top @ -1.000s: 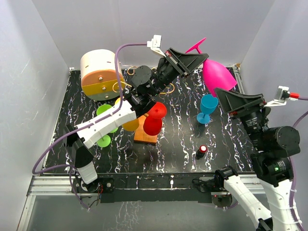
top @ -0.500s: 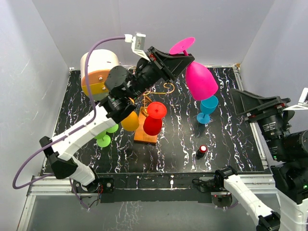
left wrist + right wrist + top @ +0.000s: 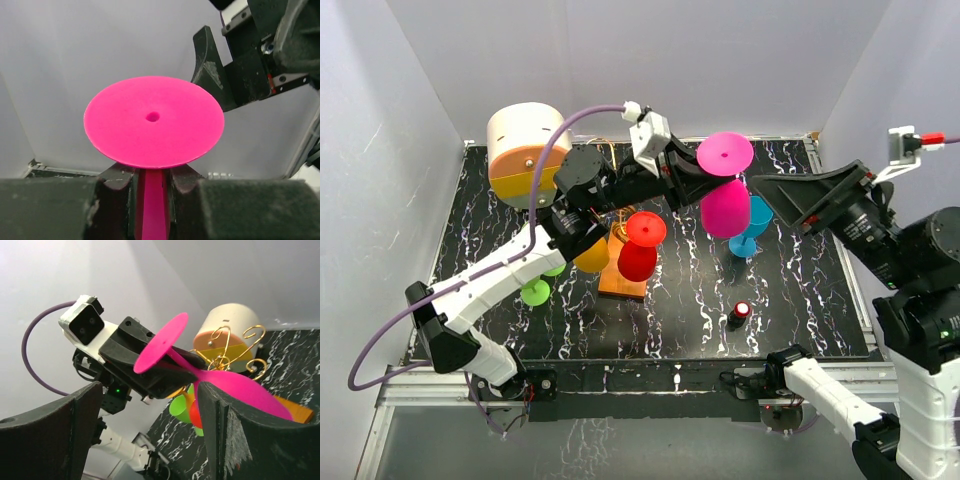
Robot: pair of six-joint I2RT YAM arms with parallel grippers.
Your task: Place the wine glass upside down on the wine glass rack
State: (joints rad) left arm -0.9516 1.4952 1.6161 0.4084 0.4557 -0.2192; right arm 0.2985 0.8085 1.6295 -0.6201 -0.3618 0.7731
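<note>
- Glass (image 3: 725, 208) is up in the air, pink, flipped with its foot on top and its bowl hanging down, a bit tilted. It's not on the rack (image 3: 620, 282) yet; from the top view it sits just right of it.
- Your left gripper (image 3: 690, 178) is clamped on the stem right under the foot. The left wrist view shows the stem pinched between both fingers (image 3: 117, 182).
- Your right gripper (image 3: 790, 200) is spread wide with nothing in it, near the glass on its right side. From its wrist view you look between the fingers (image 3: 50, 435) straight at the glass.
- The rack stands mid-table with a red glass (image 3: 640, 248), an orange glass (image 3: 590, 256) and a green glass (image 3: 535, 292) around it.
- A blue glass (image 3: 756, 222) stands upright on the table (image 3: 690, 290), partly under the pink bowl in the top view.
- A little dark bottle (image 3: 740, 313) with a red cap is nearer you.
- The cream-and-orange box (image 3: 525, 150) sits in the back left corner.
</note>
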